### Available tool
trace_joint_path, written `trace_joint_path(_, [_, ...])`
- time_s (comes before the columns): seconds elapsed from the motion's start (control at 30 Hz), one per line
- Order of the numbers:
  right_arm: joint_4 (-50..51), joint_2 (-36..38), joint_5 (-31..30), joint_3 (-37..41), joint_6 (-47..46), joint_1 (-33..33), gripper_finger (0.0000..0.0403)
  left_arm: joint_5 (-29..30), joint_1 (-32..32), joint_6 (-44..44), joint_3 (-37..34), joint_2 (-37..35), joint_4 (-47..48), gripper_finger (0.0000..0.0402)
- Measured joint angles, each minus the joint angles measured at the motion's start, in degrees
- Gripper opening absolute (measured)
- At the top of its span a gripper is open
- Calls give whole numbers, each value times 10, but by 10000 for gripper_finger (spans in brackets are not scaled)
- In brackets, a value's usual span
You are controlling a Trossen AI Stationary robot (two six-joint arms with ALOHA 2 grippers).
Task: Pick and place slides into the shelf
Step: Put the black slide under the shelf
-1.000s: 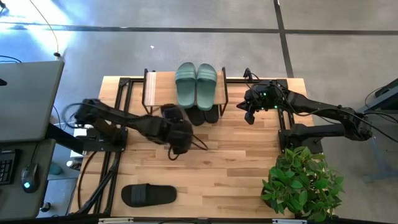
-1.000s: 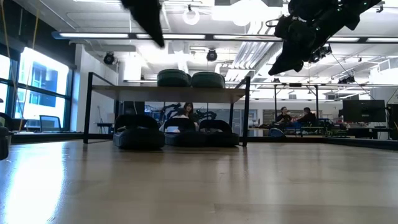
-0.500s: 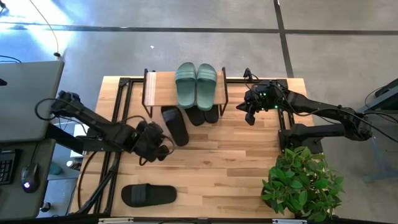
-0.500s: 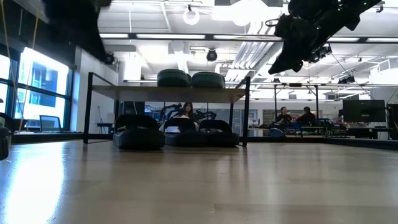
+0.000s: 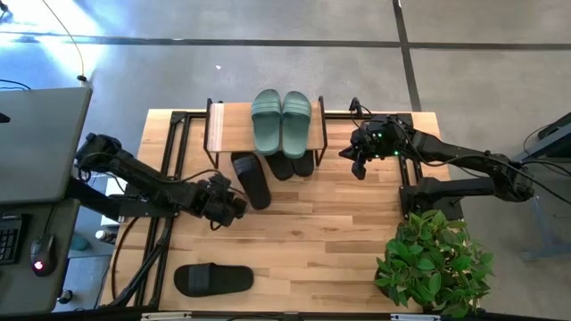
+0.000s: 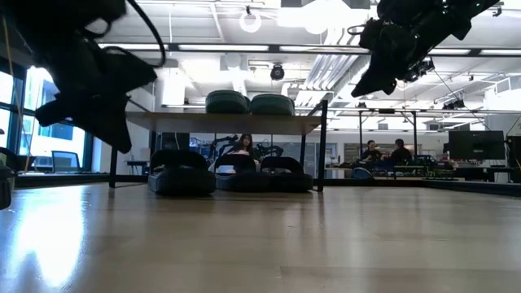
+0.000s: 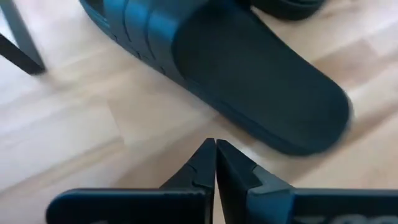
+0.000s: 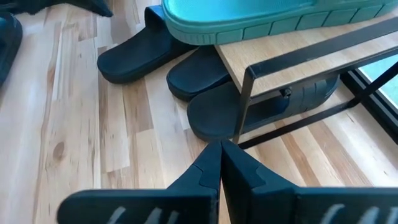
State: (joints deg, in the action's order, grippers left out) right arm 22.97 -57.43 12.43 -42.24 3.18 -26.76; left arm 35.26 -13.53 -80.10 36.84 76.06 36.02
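Observation:
The shelf [image 5: 234, 127] stands at the table's far middle with two sage-green slides [image 5: 281, 120] lying on its top board. Three black slides lie on the table with their far ends under it; the left one [image 5: 251, 178] is slanted and its near end sticks out. A fourth black slide [image 5: 212, 279] lies at the near left. My left gripper [image 5: 235, 208] hovers shut just left of the slanted slide's [image 7: 249, 93] near end. My right gripper [image 5: 359, 169] hangs shut to the right of the shelf [image 8: 280, 53].
A potted plant [image 5: 435, 263] stands at the near right corner. Black frame rails [image 5: 169, 160] run along the table's left side. Bare wood lies between the shelf and the near edge. People sit in the room behind [image 6: 383, 152].
My left gripper has drawn back from the slanted black slide toward the table's left edge and come lower. The slide stays on the table where it was left, its far end under the shelf.

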Motion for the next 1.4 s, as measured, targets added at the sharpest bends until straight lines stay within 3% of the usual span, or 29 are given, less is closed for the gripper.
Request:
trace_joint_path(0.27, [0,0,0,0,3,0,0,-18,66,78,0,57,-71,1])
trace_joint_path(0.7, [3,0,0,0,4,0,0,-35,134,128,5,138,-146,0])
trace_joint_path(1.4, [7,0,1,0,3,0,0,-20,261,256,8,146,-164,0])
